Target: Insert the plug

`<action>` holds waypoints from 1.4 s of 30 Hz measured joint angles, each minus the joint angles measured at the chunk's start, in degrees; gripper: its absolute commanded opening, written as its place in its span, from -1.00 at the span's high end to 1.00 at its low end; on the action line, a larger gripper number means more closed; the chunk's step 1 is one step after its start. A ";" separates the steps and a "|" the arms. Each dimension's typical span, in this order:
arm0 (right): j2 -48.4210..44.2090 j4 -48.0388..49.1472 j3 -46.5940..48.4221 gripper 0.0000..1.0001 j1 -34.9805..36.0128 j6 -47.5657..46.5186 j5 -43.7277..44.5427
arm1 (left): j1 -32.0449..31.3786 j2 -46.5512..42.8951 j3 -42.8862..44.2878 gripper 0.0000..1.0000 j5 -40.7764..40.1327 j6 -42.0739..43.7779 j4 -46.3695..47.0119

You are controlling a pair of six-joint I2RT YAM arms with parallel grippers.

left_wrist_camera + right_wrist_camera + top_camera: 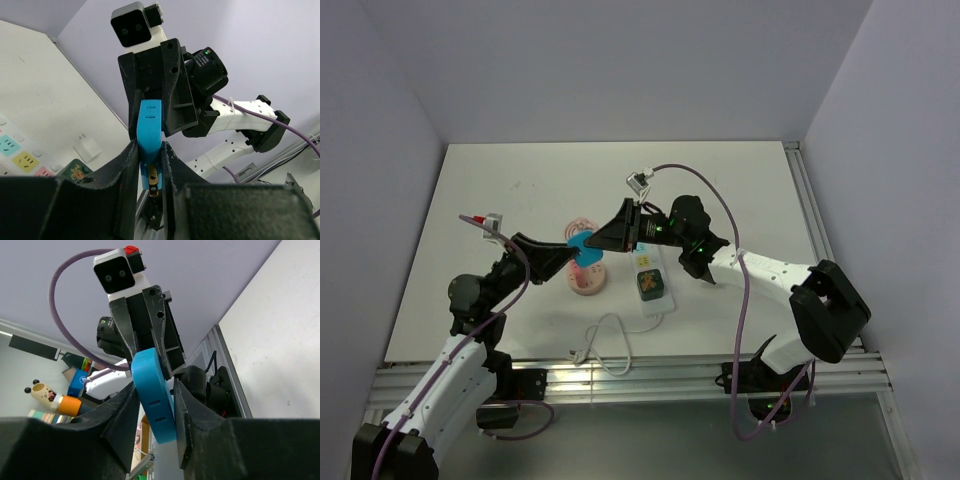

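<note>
The blue plug (583, 246) is held in the air above the table (500, 200), left of the middle, with both arms meeting at it from opposite sides. The left gripper (570, 256) reaches in from the left and is closed narrowly on the plug. In the left wrist view its two black fingers (127, 172) press against the lower part of the blue body, and a brass pin (153, 176) shows in the gap just below. The right gripper (600, 238) comes from the right and is still part open around the plug. In the right wrist view its fingers (186, 415) stand open around one end while the other claw grips the far end. The plug is off the table and is not in any socket. The white power strip (654, 287) lies flat on the table just right of and below the held plug, with coloured socket faces and a green block (649, 285) sitting on it. Directly beneath the plug is a round pinkish thing (588, 280), perhaps a power socket, though it is too small to tell. A thin white cable (610, 345) loops from the near end of the strip toward the table's near edge.
</note>
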 measured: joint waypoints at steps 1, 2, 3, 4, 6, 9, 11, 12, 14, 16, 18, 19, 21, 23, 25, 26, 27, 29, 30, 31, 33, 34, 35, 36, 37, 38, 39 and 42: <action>0.00 -0.02 0.00 0.29 0.02 -0.04 0.02 | 0.00 0.00 0.00 0.99 0.00 -0.04 -0.26; 0.00 0.00 0.00 0.32 0.02 -0.28 -0.02 | 0.00 0.00 0.00 0.99 -0.02 -0.09 -0.55; 0.00 0.00 0.00 0.31 0.02 -0.50 -0.07 | 0.00 0.02 0.00 0.99 -0.02 -0.13 -0.74; 0.00 -0.02 0.00 0.31 0.02 -0.74 -0.09 | 0.00 0.04 0.00 0.99 -0.04 -0.22 -0.92; 0.00 -0.07 0.00 0.23 0.02 -1.09 -0.20 | 0.00 0.09 0.00 0.99 -0.04 -0.22 -1.25; 0.07 -0.44 0.00 0.14 0.04 -1.27 -0.24 | 0.00 0.26 0.00 0.99 -0.07 -0.07 -1.44; 0.24 -0.61 0.00 0.19 0.31 -1.40 -0.22 | 0.00 0.79 0.02 0.99 -0.04 -0.09 -1.42; 0.33 -0.87 0.00 0.26 0.42 -1.57 -0.20 | 0.00 1.03 0.02 0.99 -0.04 -0.15 -1.40; 0.42 -1.42 0.00 0.48 0.46 -2.21 -0.22 | 0.00 1.49 0.02 0.99 -0.04 -0.39 -1.40; 0.42 -1.27 0.00 0.76 0.46 -3.19 -0.26 | 0.00 1.81 0.02 0.99 -0.13 -1.29 -1.62; 0.46 -1.16 0.00 0.89 0.42 -4.31 -0.20 | 0.00 2.14 0.02 0.97 -0.33 -2.16 -1.86; 0.48 -1.20 0.00 0.96 0.39 -4.48 -0.17 | 0.02 2.27 0.02 0.94 -0.39 -2.29 -1.88; 0.48 -1.31 0.00 1.00 0.39 -4.57 -0.02 | 0.13 2.40 0.02 0.66 -0.42 -2.36 -1.86; 0.48 -1.36 0.00 1.00 0.39 -4.68 0.02 | 0.22 2.43 0.02 0.15 -0.39 -2.54 -1.86; 0.48 -1.84 0.02 1.00 0.46 -4.35 -0.11 | 0.35 2.45 0.02 -0.14 -0.57 -1.57 -1.88; 0.48 -2.34 0.02 1.00 0.63 -4.28 -0.15 | 0.44 2.49 0.00 -0.27 -0.79 -1.31 -1.99; 0.48 -3.13 0.07 1.00 0.87 -4.31 -0.20 | 0.57 2.56 0.00 -0.49 -0.98 -1.16 -2.03; 0.48 -4.48 0.13 1.00 1.09 -4.44 -0.17 | 0.92 2.69 0.00 -0.63 -1.22 -0.17 -2.36; 0.48 -5.20 0.17 1.00 1.16 -4.52 -0.20 | 1.11 2.82 0.00 -0.66 -1.29 -0.04 -2.51; 0.48 -5.92 0.24 1.00 1.16 -4.59 -0.17 | 1.40 2.97 0.00 -0.69 -1.29 0.15 -2.69; 0.48 -7.10 0.28 1.00 1.16 -4.85 -0.15 | 2.43 3.56 0.00 -0.74 -1.27 0.55 -3.06; 0.48 -7.91 0.37 1.00 1.16 -5.20 -0.04 | 3.04 3.74 0.00 -0.75 -1.18 0.63 -3.21; 0.48 -8.74 0.46 1.00 1.16 -5.62 0.09 | 3.80 3.93 0.00 -0.78 -1.14 0.90 -3.45; 0.46 -10.34 0.72 1.00 1.16 -6.40 0.55 | 4.35 3.96 0.00 -0.78 -1.16 1.03 -3.74; 0.46 -12.52 1.18 1.00 1.16 -7.41 1.20 | 4.85 3.87 0.00 -0.79 -1.29 1.20 -4.31; 0.46 -14.45 1.68 1.00 1.16 -8.22 1.86 | 5.22 3.67 0.02 -0.80 -1.68 1.57 -5.11; 0.46 -17.38 2.54 1.00 1.16 -9.70 3.06 | 5.35 3.26 0.04 -0.82 -2.32 2.12 -6.47; 0.42 -27.52 6.23 1.00 1.22 -14.49 7.67 | 5.62 0.37 0.26 -0.87 -5.81 5.03 -13.44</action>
